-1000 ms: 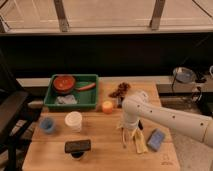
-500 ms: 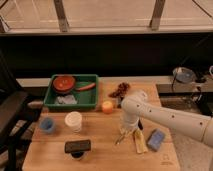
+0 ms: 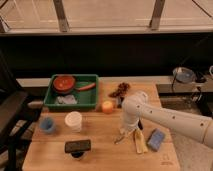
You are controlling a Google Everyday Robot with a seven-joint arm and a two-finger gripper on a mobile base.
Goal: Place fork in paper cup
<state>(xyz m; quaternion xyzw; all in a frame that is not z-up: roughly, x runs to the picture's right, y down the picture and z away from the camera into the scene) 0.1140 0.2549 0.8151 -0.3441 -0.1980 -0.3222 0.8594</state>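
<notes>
Camera view: gripper (image 3: pixel 125 132) fingers pinch slim fork (image 3: pixel 119 138), tabletop (image 3: pixel 100 156).

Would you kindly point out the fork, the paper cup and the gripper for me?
fork (image 3: pixel 118 139): camera view, its end showing below the gripper.
paper cup (image 3: pixel 73 121): camera view, its white side wall.
gripper (image 3: pixel 125 132): camera view, midway between fingertips, down on the fork.

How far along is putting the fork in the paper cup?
Reach looks done: the gripper sits low over the table, apparently shut on the fork. In hand: the grasp, not yet lifted. Left: carry it to the paper cup and drop it in.
</notes>
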